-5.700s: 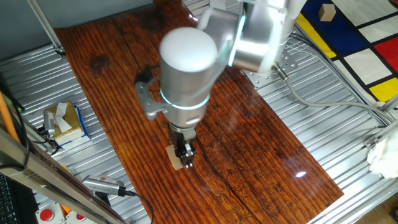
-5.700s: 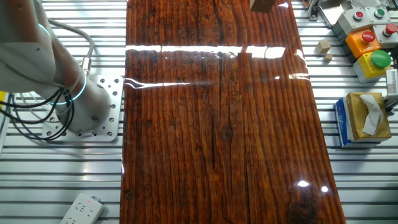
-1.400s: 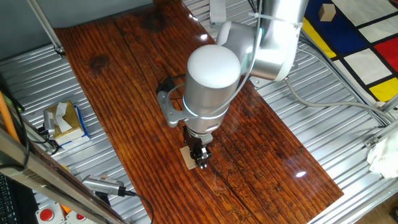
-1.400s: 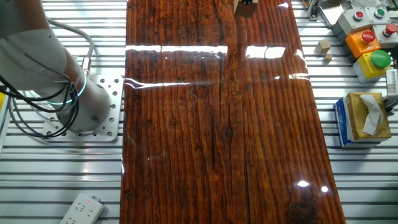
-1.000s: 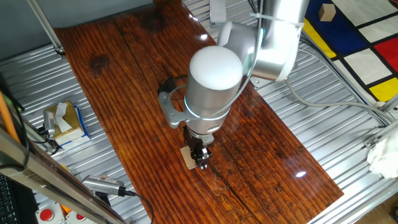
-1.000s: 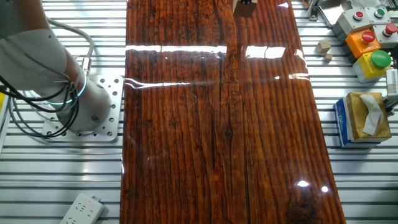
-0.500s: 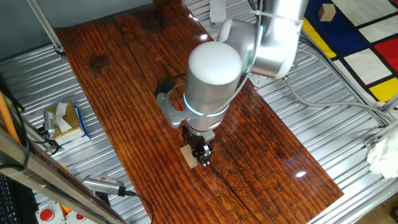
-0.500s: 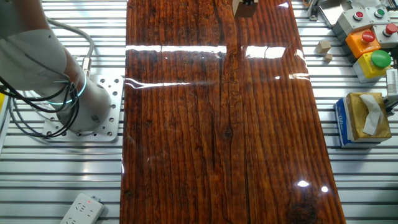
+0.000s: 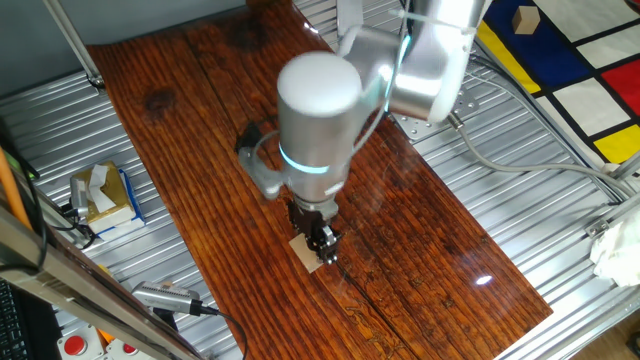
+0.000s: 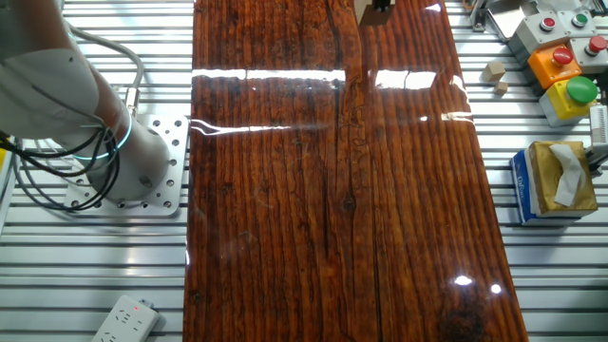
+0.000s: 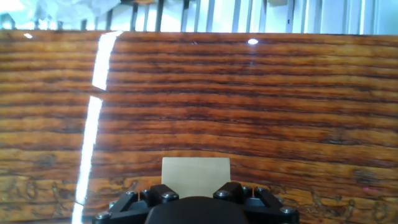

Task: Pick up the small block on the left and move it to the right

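I see the small block (image 9: 306, 250) in the air above the dark wooden board (image 9: 200, 140) of the desk, low in the middle of one fixed view, with its pale top partly covered by the jaws (image 9: 322, 243). In the hand view the block (image 11: 195, 169) sits at the bottom centre, just above the black jaw housing. The jaws stand right at the block, but I cannot tell whether they are pressing on it or slightly apart from it. In the other fixed view only a sliver of the block (image 10: 366, 11) shows at the top edge of the frame. A blue-and-yellow tissue box (image 9: 105, 195) rests on the ribbed metal at the left of the frame, well apart from the block.
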`<state>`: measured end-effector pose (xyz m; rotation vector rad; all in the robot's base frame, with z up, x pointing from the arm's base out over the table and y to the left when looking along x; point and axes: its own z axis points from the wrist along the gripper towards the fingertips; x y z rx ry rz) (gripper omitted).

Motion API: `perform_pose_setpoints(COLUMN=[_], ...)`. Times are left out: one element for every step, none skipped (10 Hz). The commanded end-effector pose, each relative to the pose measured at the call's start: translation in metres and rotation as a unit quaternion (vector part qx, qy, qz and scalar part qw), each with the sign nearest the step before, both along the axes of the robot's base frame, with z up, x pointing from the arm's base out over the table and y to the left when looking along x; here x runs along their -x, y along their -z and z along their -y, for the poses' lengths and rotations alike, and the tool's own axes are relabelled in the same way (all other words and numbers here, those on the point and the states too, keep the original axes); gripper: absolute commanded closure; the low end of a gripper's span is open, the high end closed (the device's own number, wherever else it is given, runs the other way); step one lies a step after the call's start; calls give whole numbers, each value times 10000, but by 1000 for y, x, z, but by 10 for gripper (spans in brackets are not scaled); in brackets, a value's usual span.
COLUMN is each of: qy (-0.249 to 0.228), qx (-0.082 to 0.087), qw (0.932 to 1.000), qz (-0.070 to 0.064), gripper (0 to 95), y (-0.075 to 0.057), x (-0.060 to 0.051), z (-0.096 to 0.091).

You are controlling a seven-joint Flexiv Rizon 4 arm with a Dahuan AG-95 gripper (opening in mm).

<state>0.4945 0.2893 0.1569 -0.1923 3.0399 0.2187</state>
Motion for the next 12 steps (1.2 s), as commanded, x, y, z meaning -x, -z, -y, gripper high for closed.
perform_pose_setpoints(qy=[84, 50, -18, -59, -91, -91, -102, -46, 18, 70, 99, 119], qx=[-46, -38, -27, -5, 17, 21, 1, 31, 41, 70, 65, 71], qw=[10000, 10000, 10000, 10000, 9999, 9999, 9999, 10000, 10000, 9999, 9999, 9999], qz=[26, 30, 41, 44, 41, 38, 43, -21, -75, -102, -100, -103], gripper=[950, 950, 950, 950, 950, 950, 950, 950, 950, 950, 950, 950], y=[1, 1, 1, 1, 1, 1, 2, 3, 4, 5, 7, 9], x=[-1, -1, -1, -1, -1, -2, -3, -5, -6, -7, -6, -8], z=[-2, -2, -2, -2, -2, -2, -5, -9, -14, -20, -28, -33])
